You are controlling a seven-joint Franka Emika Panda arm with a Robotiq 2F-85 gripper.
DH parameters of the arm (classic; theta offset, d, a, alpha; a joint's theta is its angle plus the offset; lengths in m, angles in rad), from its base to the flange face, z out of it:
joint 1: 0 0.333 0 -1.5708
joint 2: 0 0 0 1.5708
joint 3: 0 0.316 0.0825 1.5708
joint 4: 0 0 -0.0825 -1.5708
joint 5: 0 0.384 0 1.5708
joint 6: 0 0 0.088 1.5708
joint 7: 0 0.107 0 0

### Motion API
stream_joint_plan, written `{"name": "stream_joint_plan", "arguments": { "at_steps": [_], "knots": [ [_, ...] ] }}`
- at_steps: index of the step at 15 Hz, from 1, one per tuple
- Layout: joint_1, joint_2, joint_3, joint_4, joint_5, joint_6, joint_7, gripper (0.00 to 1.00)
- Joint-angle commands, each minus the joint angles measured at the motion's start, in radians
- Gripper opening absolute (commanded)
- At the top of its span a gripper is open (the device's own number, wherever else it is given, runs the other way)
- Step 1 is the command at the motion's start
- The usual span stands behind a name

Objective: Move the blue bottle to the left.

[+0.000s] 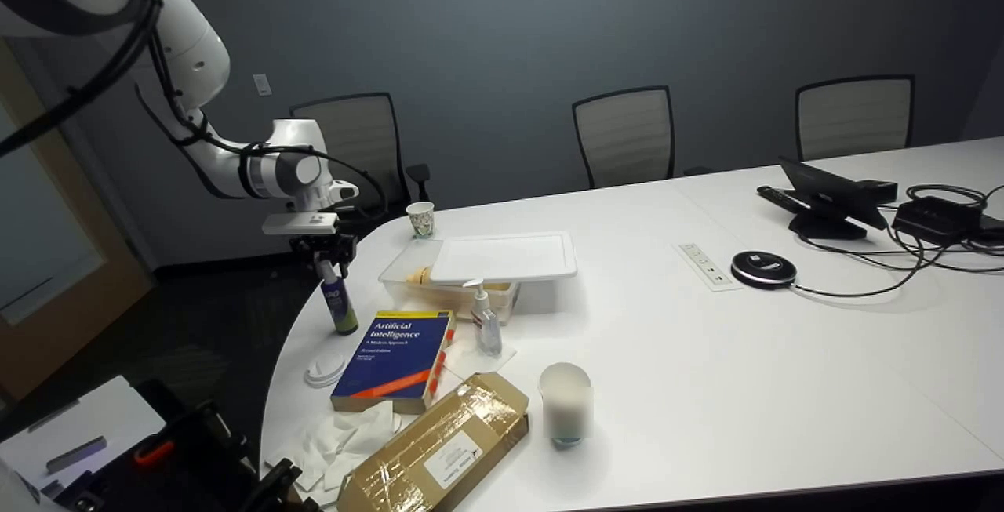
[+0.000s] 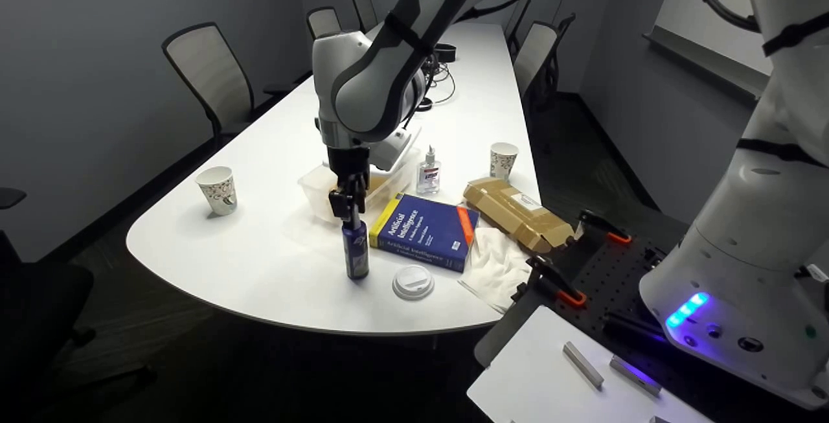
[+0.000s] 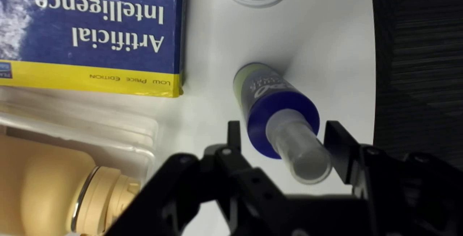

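The blue bottle stands upright on the white table near its curved edge; it shows in both exterior views (image 1: 340, 306) (image 2: 355, 251) and in the wrist view (image 3: 262, 88). It has a dark-blue body, a greenish base and a clear, lighter cap. My gripper (image 3: 283, 133) is open around the cap. In the wrist view, a gap shows between the left finger and the cap. The right finger is very close to the cap; I cannot tell if they touch. In the exterior views the gripper (image 1: 333, 261) (image 2: 350, 209) is directly above the bottle, hiding the cap's upper part.
The blue book (image 2: 424, 232) and a white lid (image 2: 413, 282) lie beside the bottle. A clear bin (image 1: 400, 269) stands close by. A paper cup (image 2: 217, 191), hand sanitizer (image 2: 429, 173), cardboard box (image 2: 518, 212) and crumpled napkins (image 2: 495, 267) are also on the table (image 2: 272, 293).
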Motion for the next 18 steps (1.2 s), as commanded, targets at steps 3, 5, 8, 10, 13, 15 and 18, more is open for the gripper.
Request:
{"name": "stream_joint_plan", "arguments": {
  "at_steps": [3,5,8,10,13,15,18],
  "knots": [
    [-0.005,-0.022,0.007,0.039,0.026,-0.073,0.003,1.0],
    [-0.011,-0.037,0.002,0.055,0.041,-0.104,0.022,1.0],
    [-0.064,-0.078,0.008,0.067,0.126,-0.122,0.043,1.0],
    [-0.112,-0.117,0.01,0.065,0.206,-0.126,0.046,1.0],
    [-0.167,-0.186,-0.021,0.046,0.288,-0.095,0.071,1.0],
    [-0.188,-0.229,-0.061,0.033,0.304,-0.079,0.11,1.0],
    [-0.192,-0.289,-0.141,0.002,0.271,-0.049,0.216,1.0]
  ]
}}
